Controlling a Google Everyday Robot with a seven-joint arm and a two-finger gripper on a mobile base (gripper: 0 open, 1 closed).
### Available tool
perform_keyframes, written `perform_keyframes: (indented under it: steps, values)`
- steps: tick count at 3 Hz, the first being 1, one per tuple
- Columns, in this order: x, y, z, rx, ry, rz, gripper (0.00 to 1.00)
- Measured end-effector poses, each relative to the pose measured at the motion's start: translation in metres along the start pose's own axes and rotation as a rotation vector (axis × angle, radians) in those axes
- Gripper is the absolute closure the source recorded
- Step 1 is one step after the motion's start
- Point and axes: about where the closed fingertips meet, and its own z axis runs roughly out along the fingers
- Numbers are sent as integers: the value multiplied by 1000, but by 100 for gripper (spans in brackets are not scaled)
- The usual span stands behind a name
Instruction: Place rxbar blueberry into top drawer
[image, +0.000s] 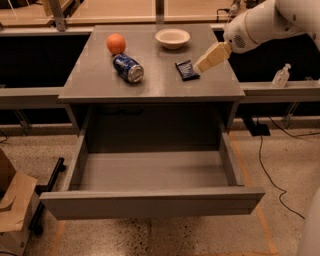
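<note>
The rxbar blueberry (186, 70), a small dark blue flat bar, lies on the grey cabinet top (100, 80) right of the middle. My gripper (199, 67) comes in from the upper right on the white arm (265, 22). Its tan fingers (212, 56) point down-left, with the tips right at the bar's right edge. The top drawer (150, 200) stands pulled out below the cabinet top, its grey inside bare.
A blue soda can (128, 68) lies on its side left of the bar, an orange (116, 43) behind it. A white bowl (172, 38) stands at the back. A clear bottle (281, 76) stands on the right ledge. A cardboard box (12, 200) sits on the floor at left.
</note>
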Motion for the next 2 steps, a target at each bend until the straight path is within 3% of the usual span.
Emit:
perform_keyframes:
  steps: [1, 2]
  values:
    - [10, 3, 14, -10, 2, 44, 0]
    - [17, 5, 56, -39, -19, 86, 0]
